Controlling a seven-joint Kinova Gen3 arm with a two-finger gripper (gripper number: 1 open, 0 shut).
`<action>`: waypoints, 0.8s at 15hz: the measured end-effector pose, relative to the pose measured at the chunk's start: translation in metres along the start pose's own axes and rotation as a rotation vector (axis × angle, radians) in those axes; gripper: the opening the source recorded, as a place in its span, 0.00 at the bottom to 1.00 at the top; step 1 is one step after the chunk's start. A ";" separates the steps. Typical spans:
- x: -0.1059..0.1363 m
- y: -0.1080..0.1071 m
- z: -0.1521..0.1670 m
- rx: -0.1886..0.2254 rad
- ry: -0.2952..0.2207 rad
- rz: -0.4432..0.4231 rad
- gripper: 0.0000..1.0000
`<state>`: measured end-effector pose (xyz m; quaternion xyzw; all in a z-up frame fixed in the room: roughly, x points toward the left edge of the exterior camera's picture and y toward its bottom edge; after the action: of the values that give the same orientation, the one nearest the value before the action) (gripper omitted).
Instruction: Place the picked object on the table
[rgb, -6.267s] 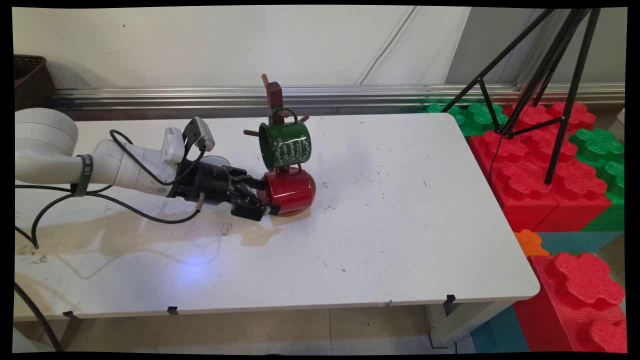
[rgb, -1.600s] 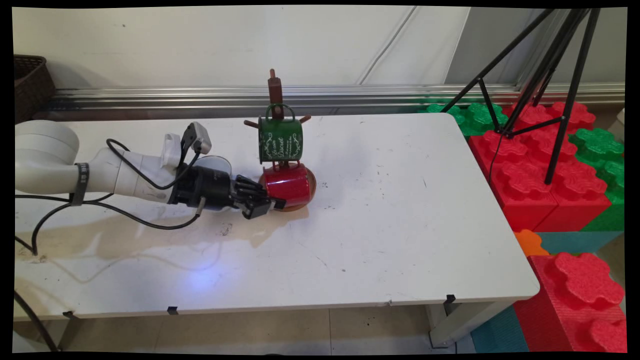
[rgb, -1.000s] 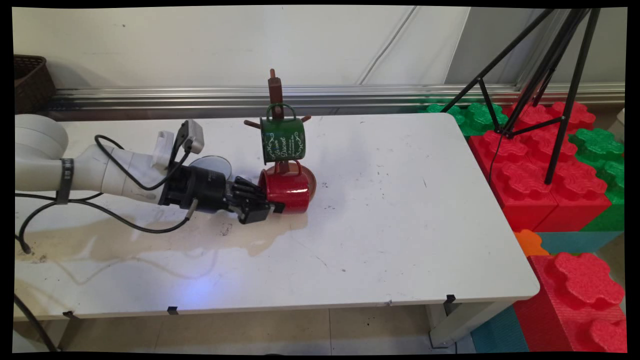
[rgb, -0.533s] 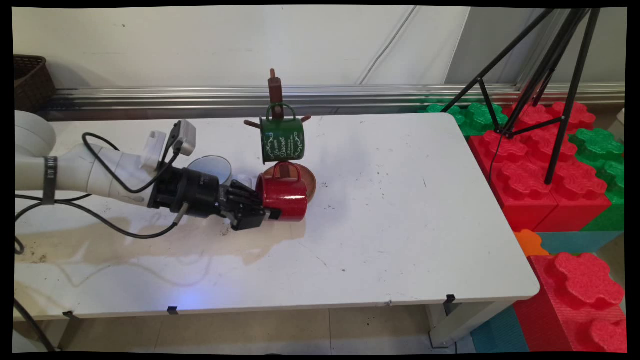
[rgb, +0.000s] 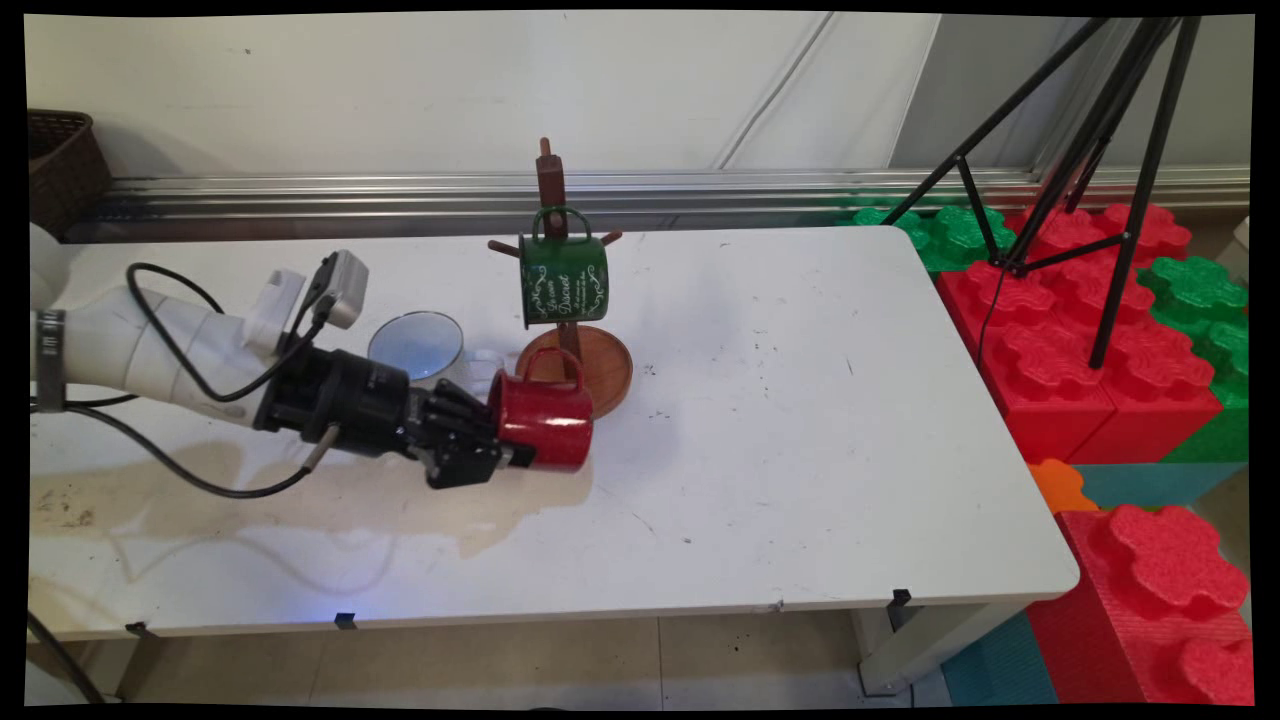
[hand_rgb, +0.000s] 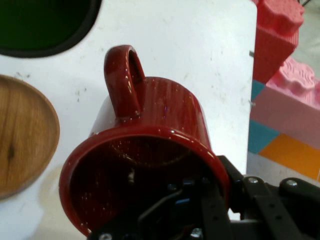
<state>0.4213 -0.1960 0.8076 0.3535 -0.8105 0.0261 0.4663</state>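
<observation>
Though tipped onto its side, gripped firmly: red mug (rgb: 540, 425) in the claw (rgb: 512, 455), pinched at the rim with one finger inside the mouth and the other against the outer wall. Handle upward, mouth toward the arm, bottom toward the picture's right. Low over the tabletop (rgb: 800, 420), just in front of and left of the wooden mug stand (rgb: 572, 355); whether touching the surface, cannot tell. Apart from the stand's round base by a narrow gap.

Hanging sideways on a peg of the stand, a green mug (rgb: 563, 280), above and behind the red one. Just behind the claw, a white mug, pale blue inside (rgb: 415, 345), close to the wrist. Wide bare room to the right and toward the near edge; far less toward the stand and white mug. Beyond the right edge, red and green foam blocks (rgb: 1080, 330) and a black tripod (rgb: 1100, 150). At far left by the wall, a dark basket (rgb: 60, 160).

From the hand view: straight into the red mug's (hand_rgb: 150, 150) dark interior, the claw (hand_rgb: 212, 200) clamped over the lower right rim, a slice of the stand's base (hand_rgb: 25, 135) at left, the green mug's rim (hand_rgb: 50, 47) at top left; white mug out of sight.

Arm stretched nearly level from the left, sloping slightly down, cables looping beneath.
</observation>
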 end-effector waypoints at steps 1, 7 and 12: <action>0.000 0.002 -0.005 0.000 -0.019 0.007 0.00; 0.000 0.010 -0.031 0.006 -0.107 0.044 0.00; 0.002 0.011 -0.054 0.040 -0.176 0.073 0.00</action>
<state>0.4536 -0.1691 0.8428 0.3338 -0.8600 0.0285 0.3849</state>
